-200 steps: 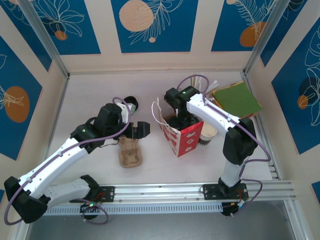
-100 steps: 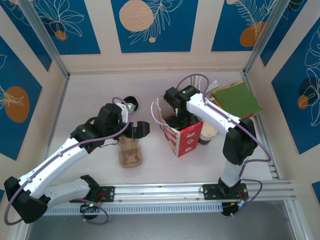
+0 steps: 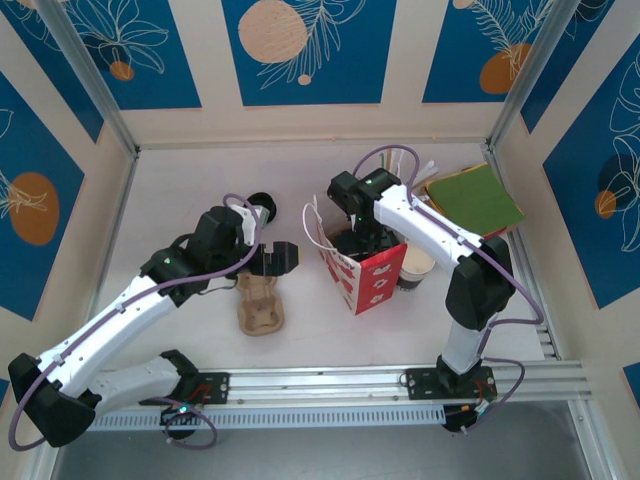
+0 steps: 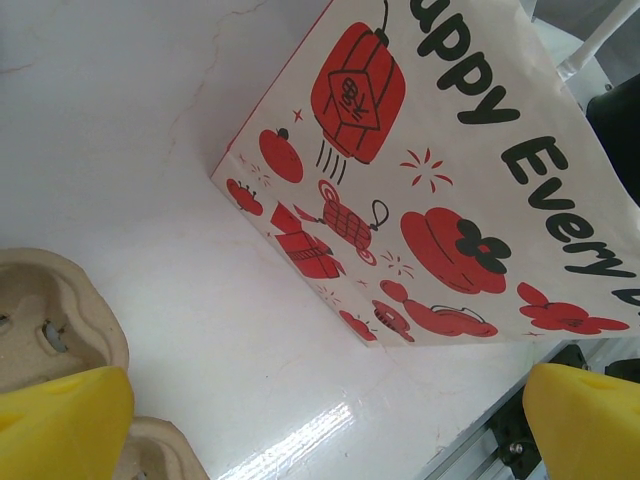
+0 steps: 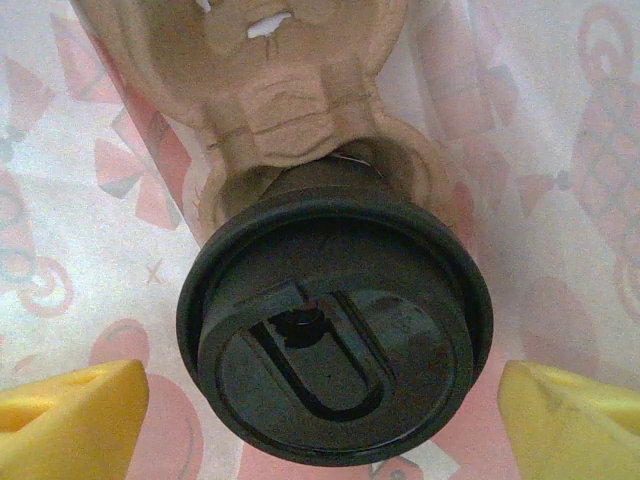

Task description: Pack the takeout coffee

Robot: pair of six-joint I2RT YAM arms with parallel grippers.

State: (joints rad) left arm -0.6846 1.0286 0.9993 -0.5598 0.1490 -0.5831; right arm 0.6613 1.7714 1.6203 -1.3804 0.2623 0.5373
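**Right end effector and the packed cup.** The right end effector (image 5: 320, 415) is spread wide and holds nothing. Its yellow fingertips (image 5: 70, 420) stand at either side of the round black lid (image 5: 335, 340), apart from the rim.

The takeout coffee (image 5: 300, 190) lies directly below this end effector. It is upright, with its long axis running straight along the wrist camera's line of sight, so the lid faces the lens. Its body sits in a cell of a pulp carrier (image 5: 270, 90), and the printed walls of the paper bag (image 3: 375, 280) close in around both. The top external view places the right end effector down in the bag's mouth.

The left end effector (image 4: 325, 410) is also wide and empty. It is outside the bag, facing the bag's printed side, and is near a second pulp carrier (image 3: 260, 308) that lies on the worktop (image 3: 180, 200). A lidless cup (image 3: 416, 266) stands on the worktop just beside the bag's far side.

**Reading.** The right arm is much the nearer to the cup, and the left arm has the bag wall between it and the cup. With the cup seated in the bag, the packing looks almost complete. The fingers are level with the lid, so a lift along the cup's own axis would clear it. A sideways pull could catch the rim or the bag wall.
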